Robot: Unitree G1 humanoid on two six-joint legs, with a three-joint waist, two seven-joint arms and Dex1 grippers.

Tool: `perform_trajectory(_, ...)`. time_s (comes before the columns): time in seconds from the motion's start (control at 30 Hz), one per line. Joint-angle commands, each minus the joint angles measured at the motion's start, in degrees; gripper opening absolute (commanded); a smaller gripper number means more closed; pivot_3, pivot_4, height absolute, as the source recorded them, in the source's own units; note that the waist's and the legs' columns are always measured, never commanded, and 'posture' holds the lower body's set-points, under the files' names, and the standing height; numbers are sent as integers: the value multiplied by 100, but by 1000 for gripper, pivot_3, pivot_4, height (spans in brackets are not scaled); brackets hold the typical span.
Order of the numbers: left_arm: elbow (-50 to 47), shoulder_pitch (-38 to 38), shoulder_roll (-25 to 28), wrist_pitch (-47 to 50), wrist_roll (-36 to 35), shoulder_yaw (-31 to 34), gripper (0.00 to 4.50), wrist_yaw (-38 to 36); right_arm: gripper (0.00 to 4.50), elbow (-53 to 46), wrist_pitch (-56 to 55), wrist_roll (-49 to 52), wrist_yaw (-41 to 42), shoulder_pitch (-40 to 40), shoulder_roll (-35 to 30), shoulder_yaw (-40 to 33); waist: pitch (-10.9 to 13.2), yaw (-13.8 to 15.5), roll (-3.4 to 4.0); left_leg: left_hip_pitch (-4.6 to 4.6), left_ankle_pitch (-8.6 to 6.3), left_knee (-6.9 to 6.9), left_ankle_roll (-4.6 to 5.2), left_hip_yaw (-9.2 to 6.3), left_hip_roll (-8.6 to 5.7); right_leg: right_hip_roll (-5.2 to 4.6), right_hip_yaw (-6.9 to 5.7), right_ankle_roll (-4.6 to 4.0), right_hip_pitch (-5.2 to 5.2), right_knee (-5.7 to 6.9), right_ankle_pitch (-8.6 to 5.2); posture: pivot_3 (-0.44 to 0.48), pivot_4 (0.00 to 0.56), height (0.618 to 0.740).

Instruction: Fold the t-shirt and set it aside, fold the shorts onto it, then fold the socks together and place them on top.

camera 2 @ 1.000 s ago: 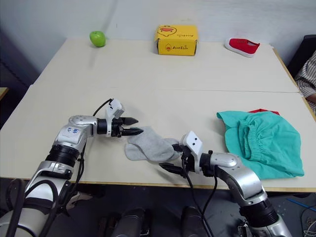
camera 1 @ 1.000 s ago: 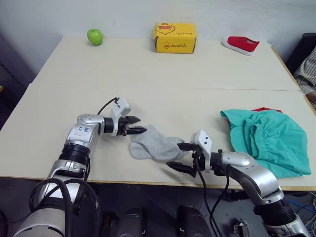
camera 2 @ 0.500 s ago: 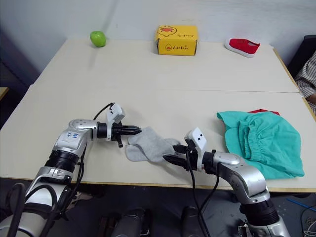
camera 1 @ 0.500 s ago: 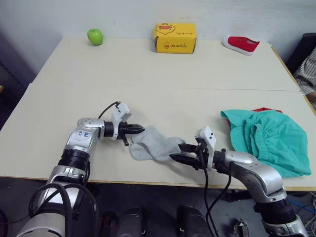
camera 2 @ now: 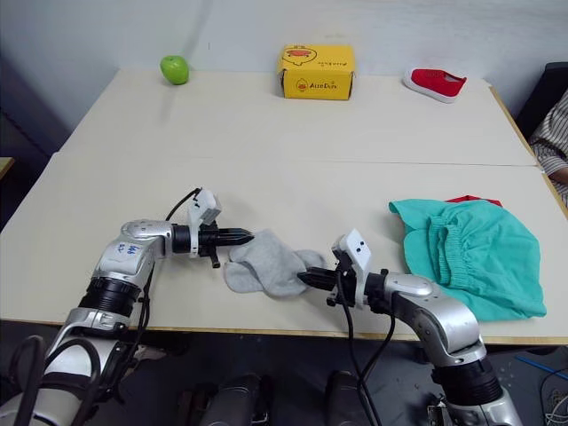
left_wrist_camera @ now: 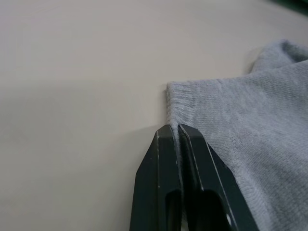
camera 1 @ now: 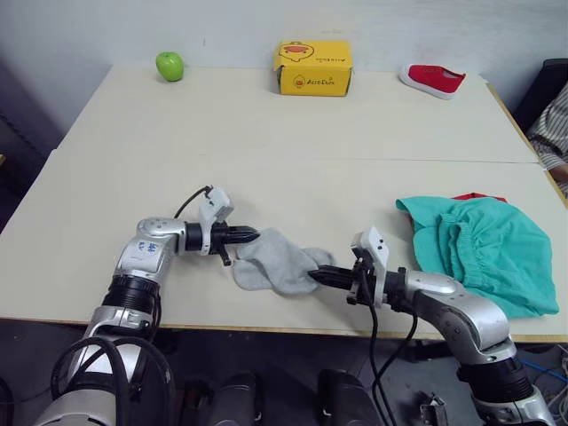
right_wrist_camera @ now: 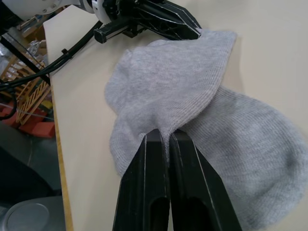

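From my seat the two head eyes look forward and down from above the near edge, taking in the whole tabletop [camera 1: 293, 133] out to its far side, and they share almost the same scene with a slight sideways offset. Each wrist camera sits very close and low, sighting along its own pincer; both share the socks [right_wrist_camera: 192, 96] with the head views.

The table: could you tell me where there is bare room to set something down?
The table is bare between the apple, box and shoe at the back and the socks in front. The right front is crowded by the shorts.
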Motion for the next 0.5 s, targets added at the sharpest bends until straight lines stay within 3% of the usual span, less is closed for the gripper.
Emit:
perform_trajectory(0.03, -611, 147, 83, 168, -328, 343, 0, 74, 20, -150, -38, 271, 313, -167, -202, -240, 0, -6, 0, 0, 0, 0, 0, 0, 0, 0, 1, 0, 0, -1, 0, 0, 150, 740)
perform_trajectory(0.3, -2685, 1006, 389, 1464, -1113, 1070, 0, 646, 20, 312, 475, 732, 1008, -950, -840, -467, 1, -27, -2, 1, 0, 0, -1, -1, 10, 1, 3, 0, 0, -1, 0, 0, 150, 740)
perform_trajectory(0.5, -4391, 2009, 372, 2737, -1714, 1512, 0, 1581, 20, 1220, 801, 594, 1509, -1774, -1095, -188, 1, -16, -2, 3, -1, -1, -3, -1, 12, 2, 8, -1, 1, -1, 0, 0, 150, 740)
